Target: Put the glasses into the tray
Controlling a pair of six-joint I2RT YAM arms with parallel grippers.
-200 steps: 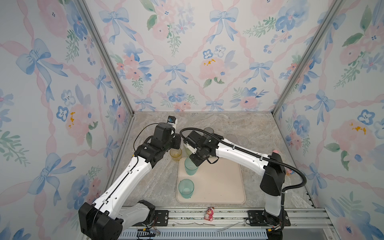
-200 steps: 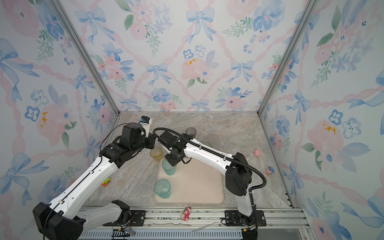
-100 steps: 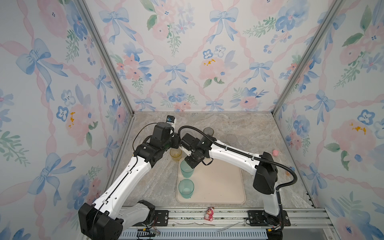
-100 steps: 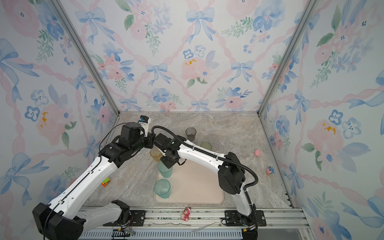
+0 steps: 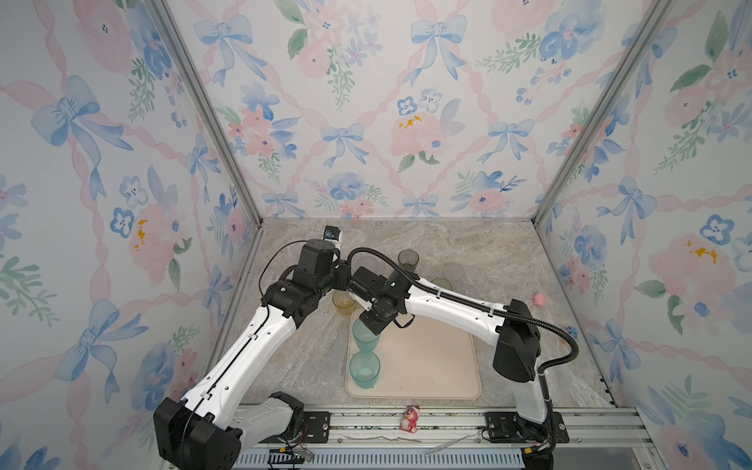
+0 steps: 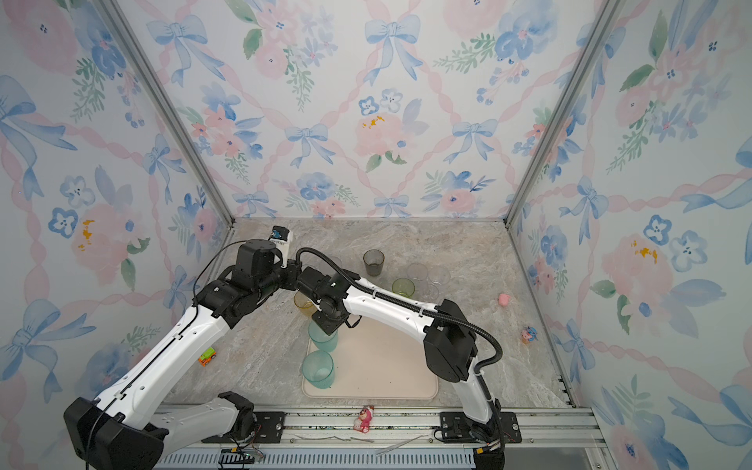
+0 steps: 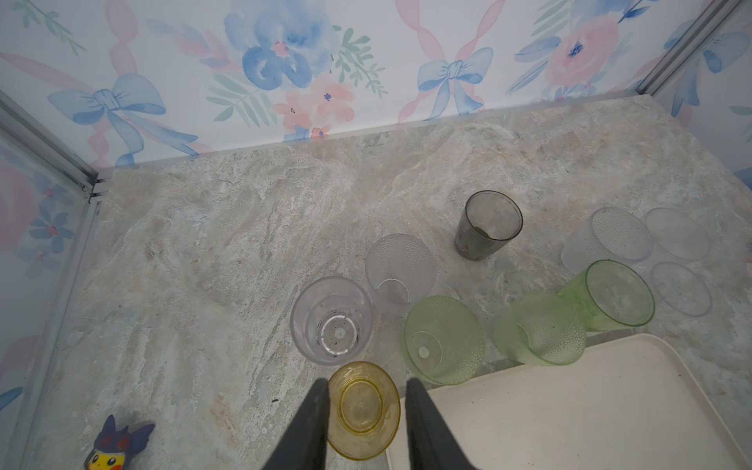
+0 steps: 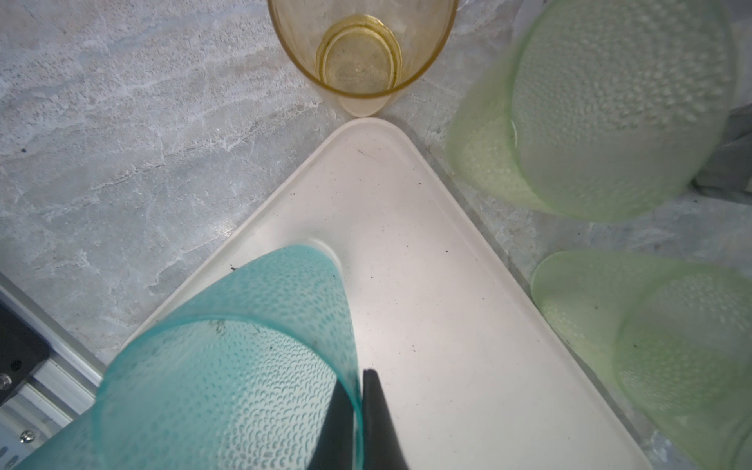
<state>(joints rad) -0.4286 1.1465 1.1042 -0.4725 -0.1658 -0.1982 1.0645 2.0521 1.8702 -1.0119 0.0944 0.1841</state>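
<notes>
The cream tray (image 5: 427,366) (image 6: 386,366) lies at the front middle of the table. A teal glass (image 5: 365,335) (image 8: 244,366) has its base on the tray's far left corner, and my right gripper (image 8: 358,376) is shut on its wall at the rim. A second teal glass (image 5: 364,368) (image 6: 318,368) stands just in front of it on the tray. My left gripper (image 7: 367,382) is open and hovers well above the yellow glass (image 7: 363,411) (image 5: 344,303), which stands on the table beside that tray corner. Neither finger touches it.
Behind the tray stand three pale green glasses (image 7: 443,339) (image 7: 539,327) (image 7: 614,295), a smoky grey glass (image 7: 488,226) and several clear glasses (image 7: 331,321) (image 7: 398,268). A duck toy (image 7: 116,443) and a toy car (image 6: 207,356) lie left, a pink toy (image 5: 539,299) right, a figurine (image 5: 409,419) on the front rail.
My right gripper has carried the teal glass a little left and down onto the tray's far left corner. My left gripper's jaws have eased apart above the yellow glass.
</notes>
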